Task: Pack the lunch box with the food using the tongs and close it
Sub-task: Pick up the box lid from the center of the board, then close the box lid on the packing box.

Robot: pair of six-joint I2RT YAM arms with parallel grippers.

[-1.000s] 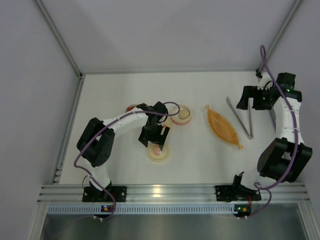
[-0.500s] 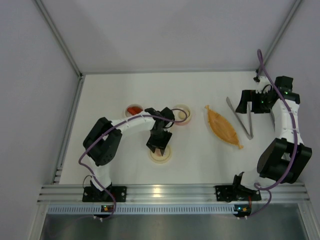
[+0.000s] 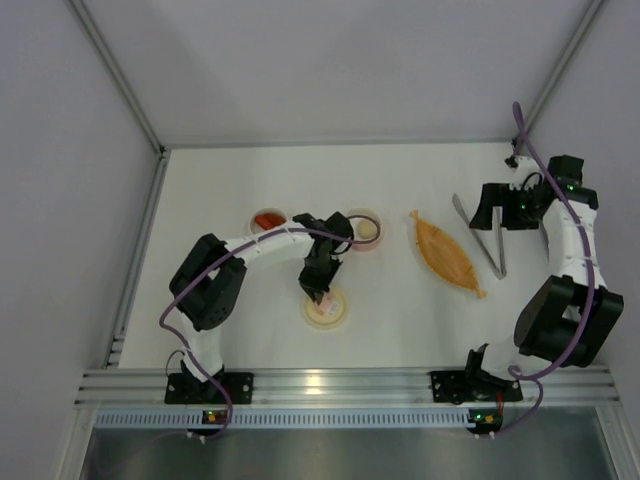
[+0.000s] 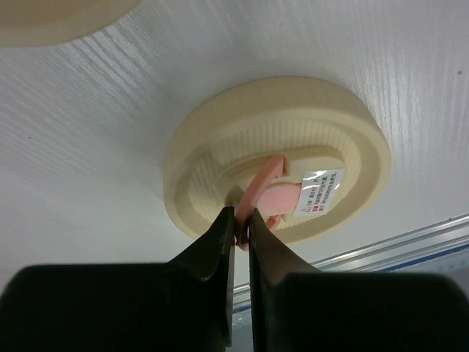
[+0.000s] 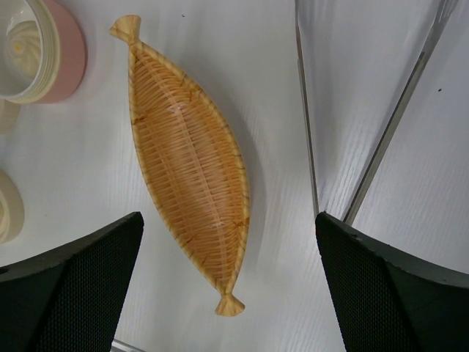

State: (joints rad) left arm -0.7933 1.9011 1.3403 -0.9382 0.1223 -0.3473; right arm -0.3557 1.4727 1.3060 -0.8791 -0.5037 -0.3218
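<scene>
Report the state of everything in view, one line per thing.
left gripper: jaws shut on the pink tab of the lid
right gripper: jaws open, holding nothing
lid: flat on the table, on no container
pink container: uncovered, cream ball inside
left container: uncovered, red sausage inside
tongs: lying on the table, not held
orange tray: empty

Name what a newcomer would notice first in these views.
The left gripper is pinched shut on the pink tab of a round cream lid lying near the middle of the table. To the right, an orange woven boat-shaped tray lies beside the grey tongs, with the right gripper wide open above them, holding nothing.
</scene>
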